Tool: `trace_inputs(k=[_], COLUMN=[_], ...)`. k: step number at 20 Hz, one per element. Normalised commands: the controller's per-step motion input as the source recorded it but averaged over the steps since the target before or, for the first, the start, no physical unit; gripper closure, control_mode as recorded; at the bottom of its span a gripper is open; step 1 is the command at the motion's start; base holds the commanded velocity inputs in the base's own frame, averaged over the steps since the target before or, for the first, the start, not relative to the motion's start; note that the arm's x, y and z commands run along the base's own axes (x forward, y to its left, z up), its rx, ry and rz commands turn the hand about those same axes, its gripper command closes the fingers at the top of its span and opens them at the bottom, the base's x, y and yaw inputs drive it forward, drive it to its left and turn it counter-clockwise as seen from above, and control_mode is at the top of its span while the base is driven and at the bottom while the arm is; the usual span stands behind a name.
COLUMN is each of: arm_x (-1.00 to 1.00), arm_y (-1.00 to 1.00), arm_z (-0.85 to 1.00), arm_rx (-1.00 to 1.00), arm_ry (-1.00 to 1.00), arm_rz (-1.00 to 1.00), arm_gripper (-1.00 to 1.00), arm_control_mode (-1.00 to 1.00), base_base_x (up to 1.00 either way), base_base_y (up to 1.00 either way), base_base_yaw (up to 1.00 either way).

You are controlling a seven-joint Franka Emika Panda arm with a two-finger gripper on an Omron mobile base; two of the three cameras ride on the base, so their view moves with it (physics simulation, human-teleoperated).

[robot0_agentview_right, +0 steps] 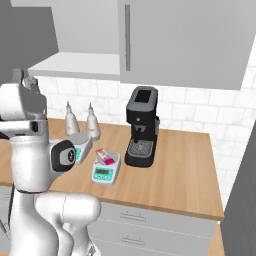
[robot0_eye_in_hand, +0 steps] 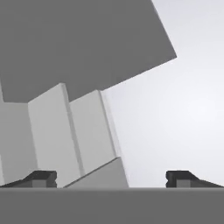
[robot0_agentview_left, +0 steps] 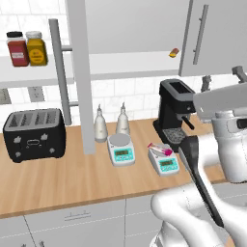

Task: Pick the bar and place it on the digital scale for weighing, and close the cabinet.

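Two dark fingertips (robot0_eye_in_hand: 42, 178) spread wide, gripper (robot0_eye_in_hand: 112, 179) empty; I see pink-wrapped bar (robot0_agentview_left: 159, 149) atop teal-fronted digital scale (robot0_agentview_left: 164, 161); grey cabinet door (robot0_agentview_left: 80, 72) open.

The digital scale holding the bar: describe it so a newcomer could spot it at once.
Find the black coffee machine on the wooden counter. The digital scale sits just in front of it, to its left, white with a teal display. Unlike the near-identical scale further left, whose pan is bare, this one carries the pink bar.
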Motion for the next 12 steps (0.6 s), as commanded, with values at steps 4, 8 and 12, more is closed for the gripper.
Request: trace_inputs(k=[4,8,12], arm_x=[-1.00,-1.00,-1.00], arm_y=[0.00,0.62,1.00], arm_z=[0.69,0.16,-0.46], arm_rx=[-0.20,-0.16,0.06], arm_ry=[0.04,0.24,0.02], arm_rz=[-0.06,-0.10,-0.17], arm_gripper=[-1.00,-1.00,-1.00], arm_control_mode=[-1.00,-1.00,-1.00], base_base_x=[0.00,0.00,0.00], base_base_y=[0.00,0.00,0.00], base_base_yaw=[0.00,0.00,0.00])
